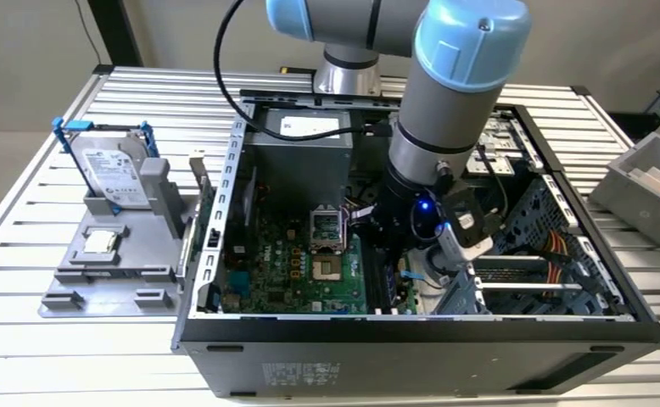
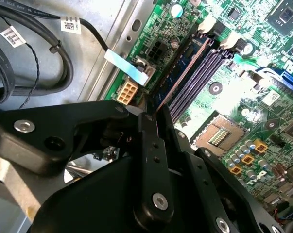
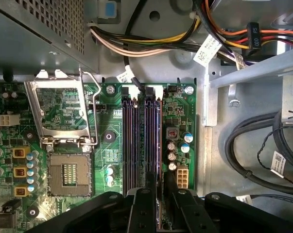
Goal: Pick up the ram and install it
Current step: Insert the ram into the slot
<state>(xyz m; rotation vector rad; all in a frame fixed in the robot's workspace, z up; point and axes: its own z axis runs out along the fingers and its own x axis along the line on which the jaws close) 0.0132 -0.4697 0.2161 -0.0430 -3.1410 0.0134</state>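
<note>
I see the arm point(image 1: 444, 110) reaching down into the open computer case point(image 1: 421, 339), which lies on its side on the slatted tabletop point(image 1: 36, 203). The gripper point(image 2: 153, 114) is low over the motherboard point(image 1: 296, 271), at the memory slots point(image 3: 141, 136) beside the open processor socket point(image 3: 63, 174). In the second wrist view the ram point(image 2: 182, 75) is a thin stick seen on its edge, and it runs from the black fingers point(image 2: 148, 145) along the slot nearest to the case wall; the fingers are open at its near end. I cannot tell if the ram is pressed fully into the slot or only rests on top of it. In the first wrist view the same two fingers point(image 3: 141, 208) stand close together directly over the slots, and the ram itself is hard to separate from the slots there. A small white connector point(image 3: 181, 177) sits on the board just beside the slots. Bundles of coloured wires point(image 3: 151, 43) and thick black cables point(image 3: 253, 155) lie inside the case near the board. On the exterior view's left, outside the case, a grey holder point(image 1: 109, 263) on the tabletop carries a silver hard drive point(image 1: 115, 170) in a blue frame and a small square chip point(image 1: 100, 242).
</note>
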